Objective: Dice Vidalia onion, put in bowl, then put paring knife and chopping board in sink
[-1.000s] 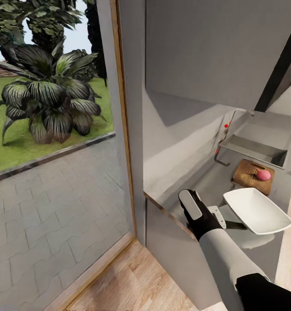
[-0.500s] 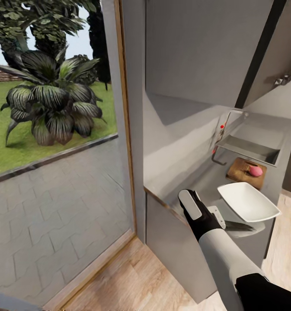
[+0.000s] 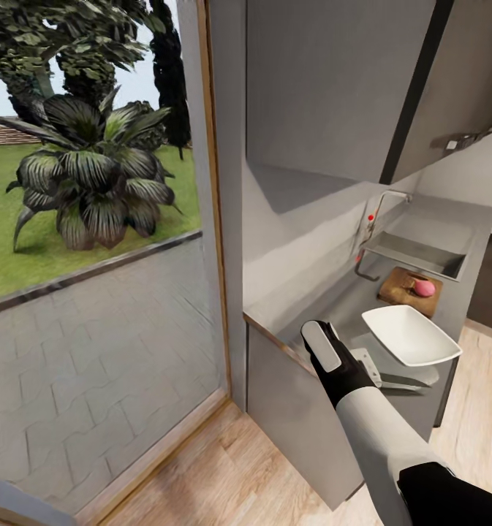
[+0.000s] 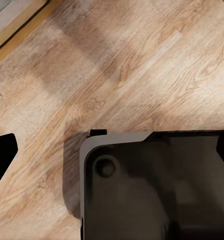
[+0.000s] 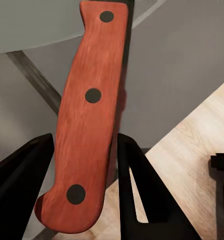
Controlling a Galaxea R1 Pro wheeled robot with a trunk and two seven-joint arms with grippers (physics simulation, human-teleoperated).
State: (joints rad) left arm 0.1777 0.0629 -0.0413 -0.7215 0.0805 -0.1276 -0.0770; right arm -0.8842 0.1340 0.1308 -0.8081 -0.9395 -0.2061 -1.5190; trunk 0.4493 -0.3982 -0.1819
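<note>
Camera pulled back; right tool (image 5: 84, 150) still pinches paring knife (image 5: 89, 115) beside bowl (image 3: 410, 334)

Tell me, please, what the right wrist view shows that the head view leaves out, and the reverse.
Right wrist view alone: the paring knife's red handle with three dark rivets, clamped between the right pincer's black fingers. Head view alone: the sink and its tap, the chopping board with a pink onion on it, the white bowl, and the garden window. Both: the knife, the right pincer, grey countertop and wooden floor.
</note>
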